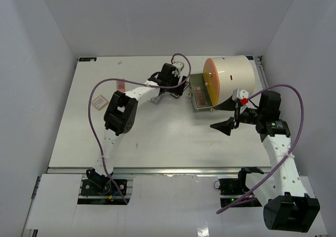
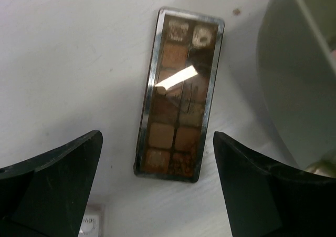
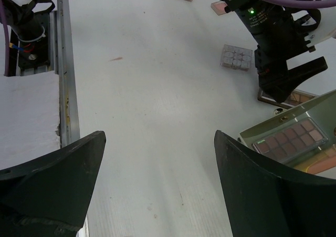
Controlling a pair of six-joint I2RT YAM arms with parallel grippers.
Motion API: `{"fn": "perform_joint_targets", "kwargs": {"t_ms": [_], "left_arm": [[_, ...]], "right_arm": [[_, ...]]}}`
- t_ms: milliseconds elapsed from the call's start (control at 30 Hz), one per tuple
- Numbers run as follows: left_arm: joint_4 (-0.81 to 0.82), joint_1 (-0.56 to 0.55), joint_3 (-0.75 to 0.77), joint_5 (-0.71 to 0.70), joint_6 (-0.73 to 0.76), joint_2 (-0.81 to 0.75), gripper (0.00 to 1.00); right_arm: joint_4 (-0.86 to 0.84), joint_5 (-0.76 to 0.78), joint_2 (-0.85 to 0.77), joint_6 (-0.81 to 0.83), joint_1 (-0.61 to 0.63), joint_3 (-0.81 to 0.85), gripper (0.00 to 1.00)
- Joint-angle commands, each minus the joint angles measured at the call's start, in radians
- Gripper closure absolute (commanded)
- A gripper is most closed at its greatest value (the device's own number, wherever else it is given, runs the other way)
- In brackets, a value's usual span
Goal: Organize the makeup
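A brown eyeshadow palette (image 2: 178, 95) lies flat on the white table, just ahead of my left gripper (image 2: 157, 195). That gripper is open and empty, and hovers above the palette's near end. In the right wrist view the left gripper (image 3: 283, 74) covers most of this palette (image 3: 296, 96). A small grey square palette (image 3: 236, 57) lies beside it. A pink-brown palette (image 3: 291, 137) lies in the olive tray (image 3: 273, 122). Two small compacts (image 1: 98, 102) (image 1: 121, 84) lie at the left. My right gripper (image 1: 228, 125) is open and empty over bare table.
The large cream cylinder with an orange front (image 1: 231, 82) stands at the back right, with the olive tray (image 1: 202, 98) in front of it. A metal rail (image 3: 63, 63) runs along the table's near edge. White walls enclose the table.
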State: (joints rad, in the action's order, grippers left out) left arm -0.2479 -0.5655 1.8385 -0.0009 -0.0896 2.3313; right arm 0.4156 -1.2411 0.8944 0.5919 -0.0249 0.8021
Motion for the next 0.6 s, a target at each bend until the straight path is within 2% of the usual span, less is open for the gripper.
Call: {"fn": "perform_joint_targets", "kwargs": {"t_ms": [0,167,433,567], "left_arm": [[-0.034,-0.008,0.097,-0.016,0.026,0.021,0.03],[-0.043,-0.011,0.118,-0.001,0.032,0.061,0.1],[-0.05,-0.032,0.125,-0.031,0.06,0.087,0.16],[-0.05,-0.043,0.111,-0.06,0.067,0.091,0.27]], "right_arm": [[-0.032,-0.035,-0.008,-0.021,-0.012,0.002,0.1],[-0.041,-0.041,-0.005,-0.032,-0.024,-0.001,0.1],[-0.06,-0.042,0.002,-0.05,-0.032,-0.006,0.1],[-0.06,-0.034,0.005,-0.052,-0.035,-0.007,0.1]]}}
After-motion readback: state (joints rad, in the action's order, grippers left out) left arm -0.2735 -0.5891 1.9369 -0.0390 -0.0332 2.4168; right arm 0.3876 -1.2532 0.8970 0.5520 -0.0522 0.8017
